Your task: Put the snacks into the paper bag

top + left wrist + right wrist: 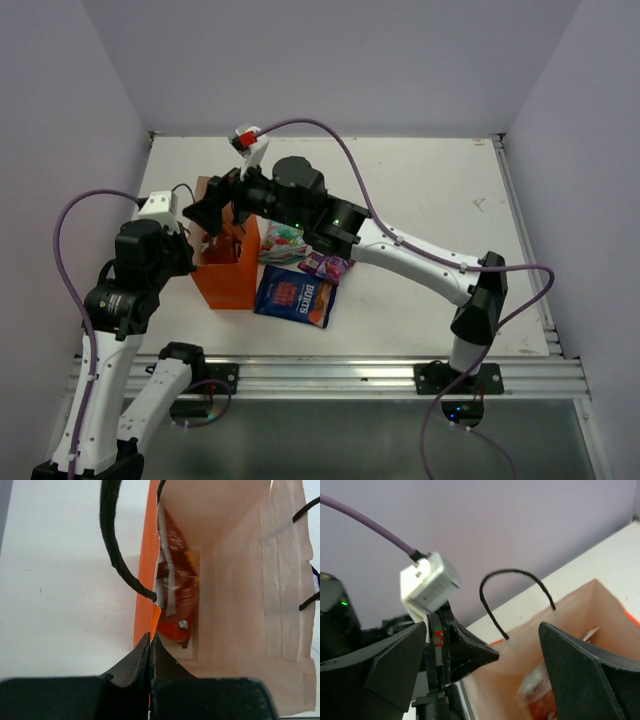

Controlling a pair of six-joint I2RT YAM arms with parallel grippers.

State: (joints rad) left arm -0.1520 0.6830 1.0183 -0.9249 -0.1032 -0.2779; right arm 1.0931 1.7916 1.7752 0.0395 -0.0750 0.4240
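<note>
The orange paper bag (228, 280) stands upright at the table's left. My left gripper (150, 642) is shut on its left rim. The red-orange Doritos bag (175, 600) lies inside the paper bag (235, 590), on end against the left wall. My right gripper (490, 670) hangs open over the bag's mouth (570, 615) with nothing between its fingers. The Doritos bag (540, 700) shows blurred below it. Just right of the paper bag lie the dark blue bag (295, 297), the small purple packet (325, 265) and the green-white-pink packet (283, 243).
The bag's black cord handles (112, 540) arch over its mouth, close to both grippers. The right arm (400, 245) reaches across the loose packets. White walls close the table (430, 190) at the back and both sides. A metal rail (330, 375) runs along the near edge.
</note>
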